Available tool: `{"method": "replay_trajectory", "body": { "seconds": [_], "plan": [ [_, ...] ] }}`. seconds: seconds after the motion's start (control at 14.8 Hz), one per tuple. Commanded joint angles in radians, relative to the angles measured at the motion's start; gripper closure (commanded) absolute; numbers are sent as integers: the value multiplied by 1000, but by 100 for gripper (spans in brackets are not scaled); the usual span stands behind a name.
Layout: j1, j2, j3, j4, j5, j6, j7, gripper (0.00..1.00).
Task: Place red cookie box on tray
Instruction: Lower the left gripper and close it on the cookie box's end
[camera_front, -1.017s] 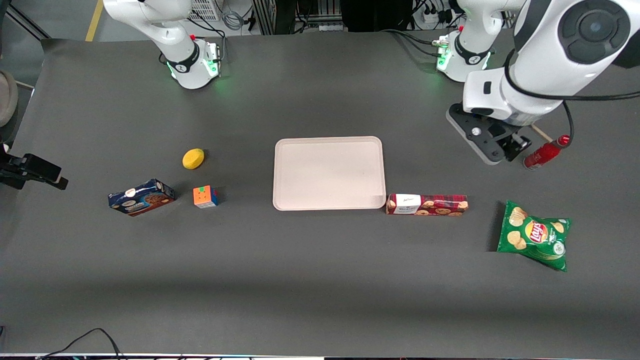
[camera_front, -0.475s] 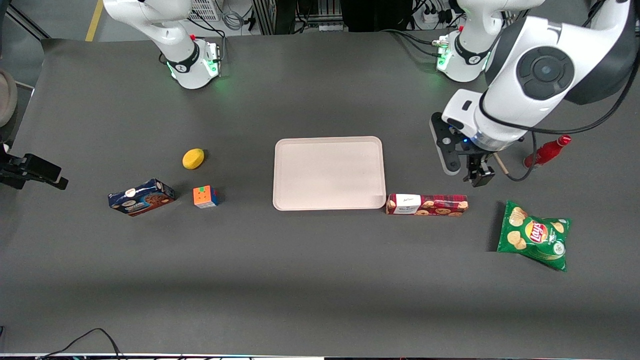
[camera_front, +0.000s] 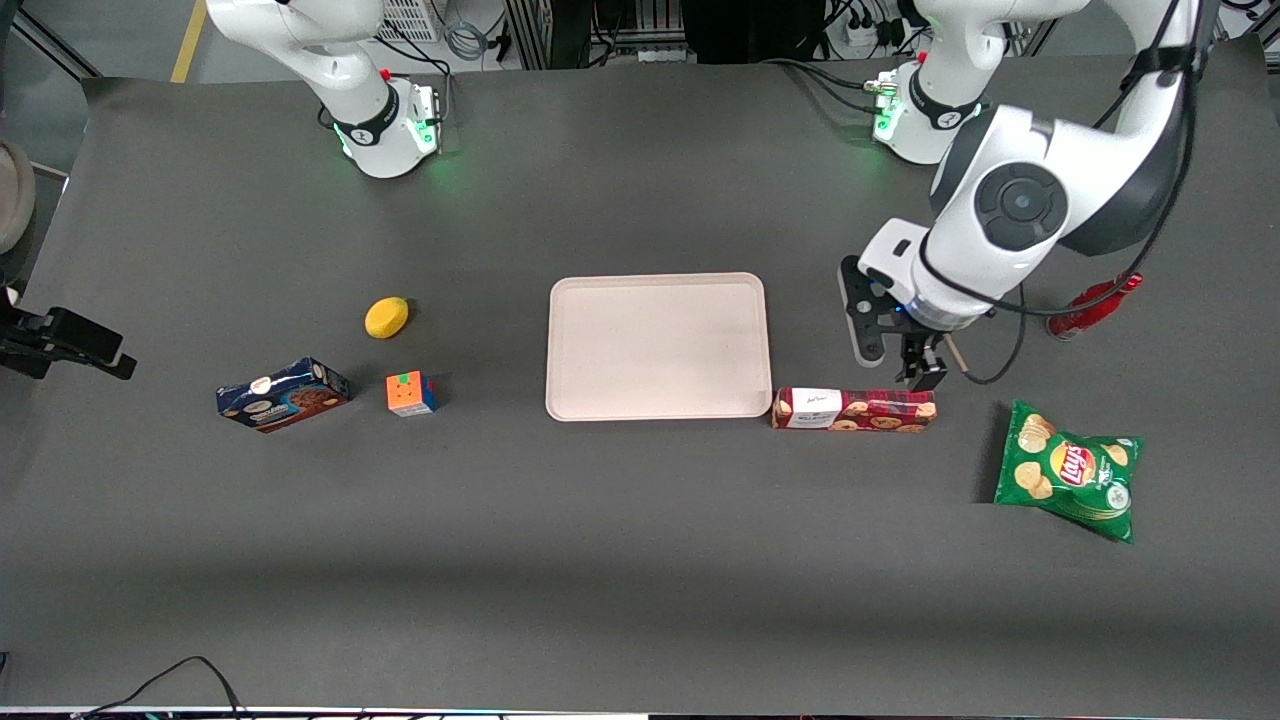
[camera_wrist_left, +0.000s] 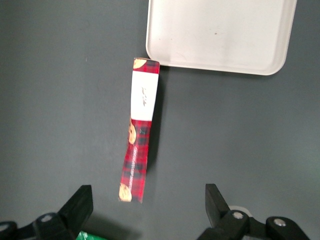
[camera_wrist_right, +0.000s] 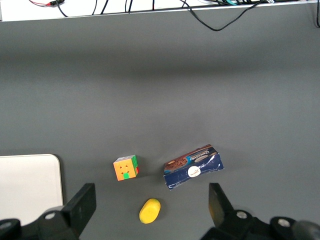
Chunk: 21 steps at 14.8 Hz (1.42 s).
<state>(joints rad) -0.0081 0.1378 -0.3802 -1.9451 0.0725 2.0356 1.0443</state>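
Front view: within the last second the working arm has swung in from above the red bottle (camera_front: 1095, 306) and lowered, so the claw (camera_front: 920, 376) now hangs high above the red cookie box (camera_front: 853, 410), near its end farthest from the tray (camera_front: 658, 346). The box lies flat on the bench (camera_front: 640, 560), touching the tray's near corner.

Left wrist view: fingers (camera_wrist_left: 80, 206) spread wide and empty; the red cookie box (camera_wrist_left: 139, 131) sits off-centre, so pickup seems next

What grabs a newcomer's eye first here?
The big white left arm, its gripper with fingers spread open high above the red cookie box. That box lies on the table, one end touching the empty tray. Beside it, a bright green chip bag.
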Motion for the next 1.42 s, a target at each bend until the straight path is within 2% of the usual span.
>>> {"method": "replay_trajectory", "body": {
  "seconds": [0.0,0.27,0.75,1.08,1.15,1.22,1.36],
  "plan": [
    [-12,41,-2,-54,21,133,83,0],
    [-12,83,0,-55,64,158,99,0],
    [0,166,9,-61,64,187,62,0],
    [-4,203,11,-140,66,345,59,0],
    [-4,213,11,-140,73,350,59,0],
    [-7,221,11,-140,116,371,59,0],
    [-6,235,11,-138,124,377,59,0]
  ]
}}
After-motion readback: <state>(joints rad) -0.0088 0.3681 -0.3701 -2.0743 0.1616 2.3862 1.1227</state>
